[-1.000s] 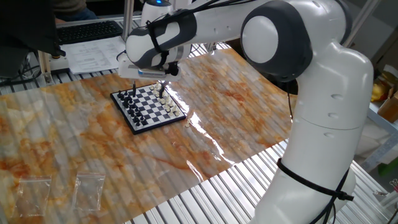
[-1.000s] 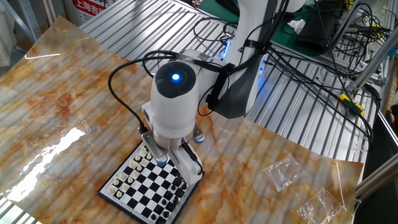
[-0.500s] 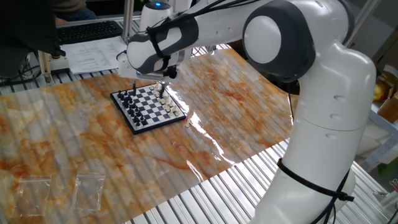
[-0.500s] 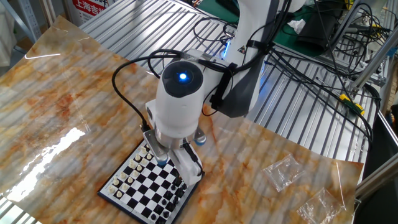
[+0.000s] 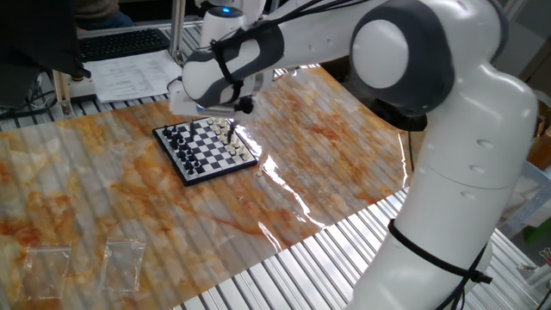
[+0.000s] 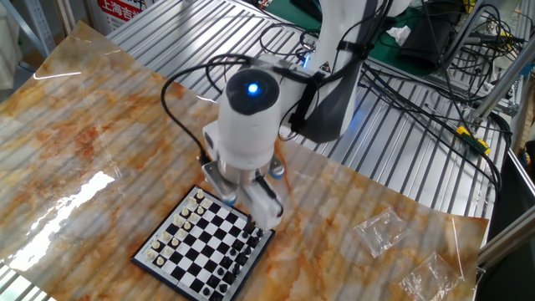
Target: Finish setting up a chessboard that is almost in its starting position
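Gripper (image 5: 225,120) lifted off one chessboard (image 5: 207,148); two plastic bags (image 5: 123,263) nearby.

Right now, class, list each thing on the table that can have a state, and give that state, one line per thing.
Chessboard: flat on the table, pieces standing along both ends.
Gripper: hanging above the cream-piece end of the board; its fingers are open.
Plastic bags: lying flat, apart from the board.
Paper sheet: flat beyond the table's far edge.
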`<state>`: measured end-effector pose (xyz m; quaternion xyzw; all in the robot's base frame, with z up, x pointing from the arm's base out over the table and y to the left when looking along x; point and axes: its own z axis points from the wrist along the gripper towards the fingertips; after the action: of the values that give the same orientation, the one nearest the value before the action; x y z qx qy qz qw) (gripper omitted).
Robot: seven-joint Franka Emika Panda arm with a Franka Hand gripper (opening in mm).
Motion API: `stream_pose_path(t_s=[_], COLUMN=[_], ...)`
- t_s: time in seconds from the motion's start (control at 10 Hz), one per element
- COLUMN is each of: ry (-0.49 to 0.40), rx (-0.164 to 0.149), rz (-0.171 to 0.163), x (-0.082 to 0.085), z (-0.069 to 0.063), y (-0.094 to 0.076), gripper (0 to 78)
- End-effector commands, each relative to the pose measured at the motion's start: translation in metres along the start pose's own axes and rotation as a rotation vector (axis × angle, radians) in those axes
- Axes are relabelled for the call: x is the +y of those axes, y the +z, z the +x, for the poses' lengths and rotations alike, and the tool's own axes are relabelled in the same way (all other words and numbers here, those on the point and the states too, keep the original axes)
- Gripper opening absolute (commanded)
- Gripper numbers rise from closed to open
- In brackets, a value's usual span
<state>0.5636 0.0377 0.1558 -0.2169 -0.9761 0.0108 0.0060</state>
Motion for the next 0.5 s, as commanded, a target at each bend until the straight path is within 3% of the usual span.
stream_pose_path(t_s=[0.1,0.5], ry=[-0.09,-0.143], rx=[0.004,-0.003], rz=[-0.009,-0.007], x=[-0.037,-0.065], z=[0.024,0.03], y=[-0.004,0.003], gripper=[77.5,77.5])
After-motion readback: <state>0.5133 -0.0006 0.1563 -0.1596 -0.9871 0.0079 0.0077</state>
